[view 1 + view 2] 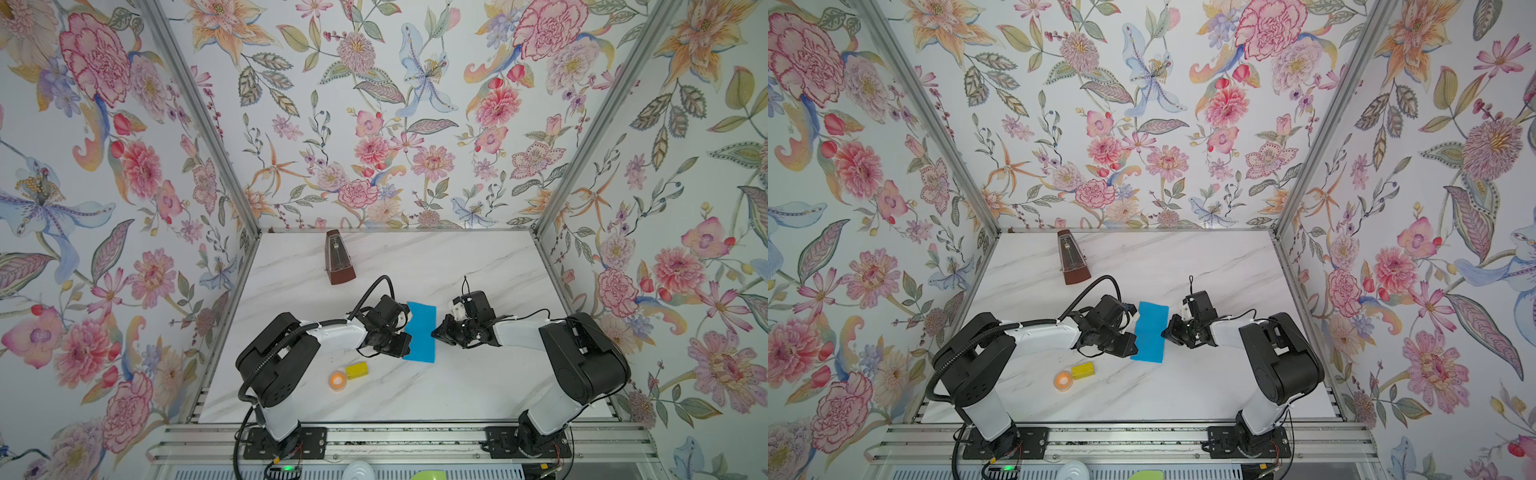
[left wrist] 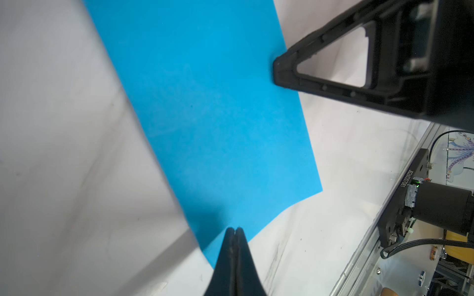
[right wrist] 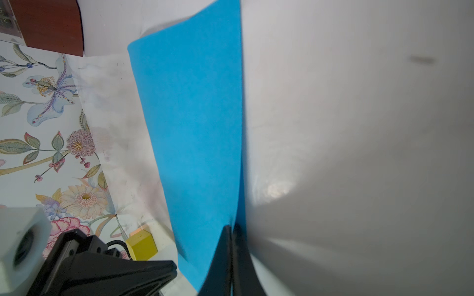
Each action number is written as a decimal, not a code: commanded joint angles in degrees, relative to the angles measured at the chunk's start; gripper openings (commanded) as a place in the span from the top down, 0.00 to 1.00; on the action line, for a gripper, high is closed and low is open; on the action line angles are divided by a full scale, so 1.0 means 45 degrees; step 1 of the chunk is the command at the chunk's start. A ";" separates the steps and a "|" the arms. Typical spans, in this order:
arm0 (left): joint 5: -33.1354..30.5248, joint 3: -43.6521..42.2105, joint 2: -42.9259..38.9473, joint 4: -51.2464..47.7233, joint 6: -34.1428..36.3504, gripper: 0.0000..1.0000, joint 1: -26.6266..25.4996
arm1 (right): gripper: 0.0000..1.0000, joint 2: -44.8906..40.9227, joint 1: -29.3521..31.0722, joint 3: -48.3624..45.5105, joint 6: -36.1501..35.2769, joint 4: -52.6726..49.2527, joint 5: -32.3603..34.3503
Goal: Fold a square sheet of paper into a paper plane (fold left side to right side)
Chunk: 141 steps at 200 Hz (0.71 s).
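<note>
The square sheet of paper is bright blue and lies on the marble table as a tall narrow rectangle, doubled over. No paper plane is in view. My left gripper is shut, its tip over the sheet near the near-left corner. My right gripper is shut, its tip on the sheet's right edge about halfway along. The left wrist view shows the right gripper touching that edge. The sheet's far end curls up slightly.
A brown metronome stands at the back left. A small yellow block and an orange tape roll lie near the front left, beside the left arm. Floral walls enclose three sides.
</note>
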 commanded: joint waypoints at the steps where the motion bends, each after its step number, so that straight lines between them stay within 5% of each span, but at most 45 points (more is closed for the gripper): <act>1: 0.0087 -0.0423 0.0194 -0.0486 0.0436 1.00 -0.0051 | 0.94 0.0334 -0.0009 -0.0153 -0.0281 -0.1587 0.0704; 102: -0.1607 -0.1423 -0.1177 -0.2071 0.1518 1.00 0.0305 | 0.96 0.0661 0.0247 0.0623 -0.0137 -0.2569 0.0916; 141: -0.2538 -0.0589 -0.2349 -0.1644 0.2473 0.91 -0.0304 | 0.98 0.1238 0.0870 0.1534 0.0631 -0.2990 0.0548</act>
